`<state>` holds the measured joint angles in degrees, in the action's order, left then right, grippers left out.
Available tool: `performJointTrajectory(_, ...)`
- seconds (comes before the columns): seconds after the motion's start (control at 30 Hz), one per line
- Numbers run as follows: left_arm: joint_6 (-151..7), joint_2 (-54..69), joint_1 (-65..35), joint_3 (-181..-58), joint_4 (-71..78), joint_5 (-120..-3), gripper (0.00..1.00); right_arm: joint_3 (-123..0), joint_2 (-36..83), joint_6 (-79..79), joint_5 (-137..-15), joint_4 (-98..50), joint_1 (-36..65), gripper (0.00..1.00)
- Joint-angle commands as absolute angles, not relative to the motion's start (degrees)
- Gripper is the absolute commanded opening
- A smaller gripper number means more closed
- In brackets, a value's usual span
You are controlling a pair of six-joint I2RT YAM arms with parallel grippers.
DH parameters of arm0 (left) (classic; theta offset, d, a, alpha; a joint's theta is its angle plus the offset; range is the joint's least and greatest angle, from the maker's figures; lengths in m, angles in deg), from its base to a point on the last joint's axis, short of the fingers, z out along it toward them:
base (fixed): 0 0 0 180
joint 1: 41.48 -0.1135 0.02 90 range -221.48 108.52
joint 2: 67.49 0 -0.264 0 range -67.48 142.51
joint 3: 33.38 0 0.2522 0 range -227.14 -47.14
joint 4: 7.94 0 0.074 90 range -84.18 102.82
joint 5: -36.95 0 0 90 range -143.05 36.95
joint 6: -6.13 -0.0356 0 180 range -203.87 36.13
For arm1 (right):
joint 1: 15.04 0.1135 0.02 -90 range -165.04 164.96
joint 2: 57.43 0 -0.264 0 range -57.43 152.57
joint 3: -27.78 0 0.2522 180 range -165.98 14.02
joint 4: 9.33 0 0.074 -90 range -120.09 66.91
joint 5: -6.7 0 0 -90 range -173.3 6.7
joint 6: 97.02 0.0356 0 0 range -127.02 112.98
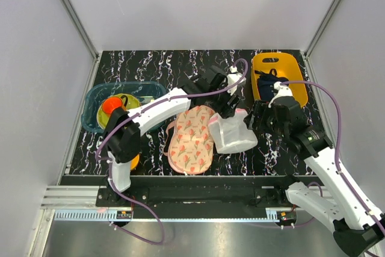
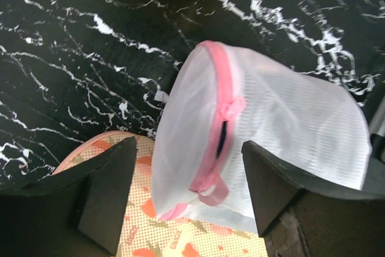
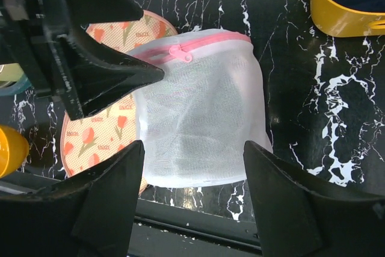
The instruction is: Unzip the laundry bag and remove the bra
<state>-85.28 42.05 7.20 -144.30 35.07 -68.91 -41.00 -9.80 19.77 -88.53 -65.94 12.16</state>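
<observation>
Laundry bag sits on the tabletop. Left gripper straddles its zipper, spread wide; right gripper gapes close by.

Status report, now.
Left fingers open, straddling laundry bag. Right fingers open above it. Zipper mostly closed; bra not visible. Bag overlaps floral pad.

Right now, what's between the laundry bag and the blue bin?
In the top view, the floral pad lies between the laundry bag and blue bin, with the left arm above it.
</observation>
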Motion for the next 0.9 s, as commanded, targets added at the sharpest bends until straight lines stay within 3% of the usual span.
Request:
performJointTrajectory(0.0,-86.4,42.8,6.9,-146.8,35.2,-64.1,0.68,-42.4,-11.1,19.4,-90.9,-67.6,10.9,0.75)
performJointTrajectory(0.1,-85.6,42.6,6.9,-145.4,34.4,-65.2,0.52,-42.7,-10.6,18.6,-89.1,-67.1,9.6,0.74)
performJointTrajectory(0.13,-85.3,42.4,6.9,-145.3,33.9,-65.9,0.33,-42.7,-10.2,18.0,-87.0,-66.9,9.1,0.74)
performJointTrajectory(0.23,-84.8,41.0,6.9,-145.4,32.9,-68.1,0.0,-42.9,-8.4,17.1,-79.9,-65.2,6.0,0.72)
performJointTrajectory(0.47,-86.0,31.9,6.7,-140.5,23.4,-78.4,0.0,-46.7,-7.1,16.7,-68.7,-60.9,2.3,0.67)
performJointTrajectory(0.73,-84.2,24.6,6.7,-133.7,14.1,-87.4,0.0,-46.6,-4.4,18.3,-62.4,-54.0,2.2,0.46)
performJointTrajectory(0.87,-84.0,24.7,6.7,-133.8,14.2,-88.2,0.0,-45.9,-3.5,19.2,-59.5,-51.0,2.3,0.44)
